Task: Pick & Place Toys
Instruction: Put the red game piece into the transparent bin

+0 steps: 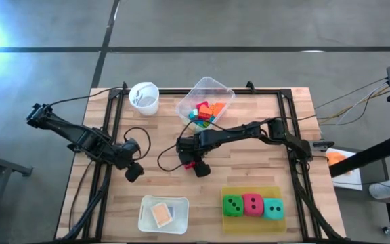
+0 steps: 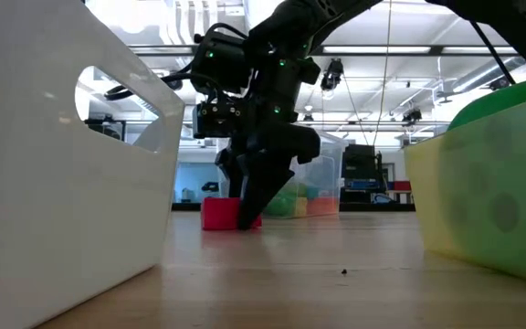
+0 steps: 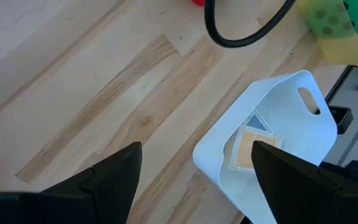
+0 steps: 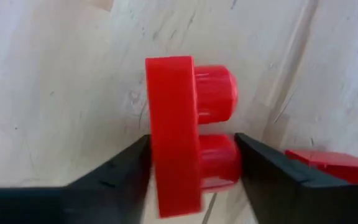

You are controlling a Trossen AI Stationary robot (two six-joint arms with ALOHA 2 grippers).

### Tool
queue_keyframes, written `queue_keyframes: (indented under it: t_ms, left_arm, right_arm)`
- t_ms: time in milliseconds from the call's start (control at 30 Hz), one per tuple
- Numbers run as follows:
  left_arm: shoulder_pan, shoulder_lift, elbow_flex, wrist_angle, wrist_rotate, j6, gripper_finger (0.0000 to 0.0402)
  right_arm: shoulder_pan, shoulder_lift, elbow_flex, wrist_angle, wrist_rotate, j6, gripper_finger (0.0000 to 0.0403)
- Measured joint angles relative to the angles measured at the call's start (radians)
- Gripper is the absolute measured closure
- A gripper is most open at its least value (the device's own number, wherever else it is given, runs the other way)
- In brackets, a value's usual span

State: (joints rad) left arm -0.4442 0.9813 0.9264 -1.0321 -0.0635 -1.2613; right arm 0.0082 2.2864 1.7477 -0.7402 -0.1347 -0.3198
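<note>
Right gripper (image 4: 191, 165) is set half open around a red block (image 4: 188, 130) at frame centre; closing and lifting are needed next

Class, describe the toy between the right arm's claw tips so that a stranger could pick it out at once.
Start at the clear tub of mixed blocks at the table's far edge, then drop towards the table's middle to the right claw. Between its tips sits a red studded block on bare wood, with another red block close by, unlike the blocks heaped in the tub.

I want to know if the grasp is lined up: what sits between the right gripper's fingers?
A red block, studs sideways, lies between the right gripper's fingers, shown in the right wrist view.
</note>
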Motion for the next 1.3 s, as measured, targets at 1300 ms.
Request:
queue_keyframes:
  t_ms: [1300]
  left_arm:
    - [0.016,0.043,0.000,0.206,-0.084,0.015,0.0096]
  right_arm:
    - [-0.058,-0.567,-0.003,-0.185,0.237,0.474,0.0250]
